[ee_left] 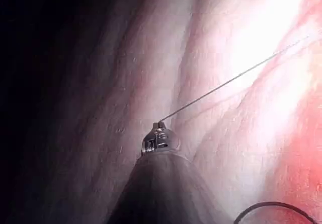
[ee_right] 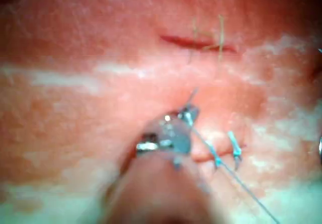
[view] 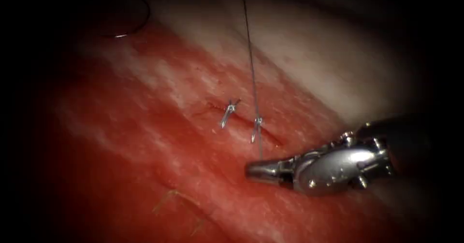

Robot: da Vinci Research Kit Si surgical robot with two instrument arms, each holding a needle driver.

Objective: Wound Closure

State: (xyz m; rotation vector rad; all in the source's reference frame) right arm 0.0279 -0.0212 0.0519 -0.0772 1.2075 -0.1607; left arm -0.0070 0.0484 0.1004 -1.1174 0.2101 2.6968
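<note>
Both tools grip thread (view: 251, 69): right tool (view: 252, 169); left tool (ee_left: 159, 127).

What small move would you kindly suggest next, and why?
Probably a gentle pull apart to snug the knot: the left tool holds the thread taut from the right-hand stitch, the right tool seems shut on its short end; the needle lies free, far left.

Tissue (view: 145, 141) lay red and wet, pale along far side. Cut (view: 241, 120) short, slanting, crossed by two knotted stitches (view: 228, 113). Thread (view: 250, 54) ran taut from right stitch up out of view, short end dropping below the stitch toward end effector. Needle (view: 130, 28) lay curved on tissue, far left of cut.
</note>
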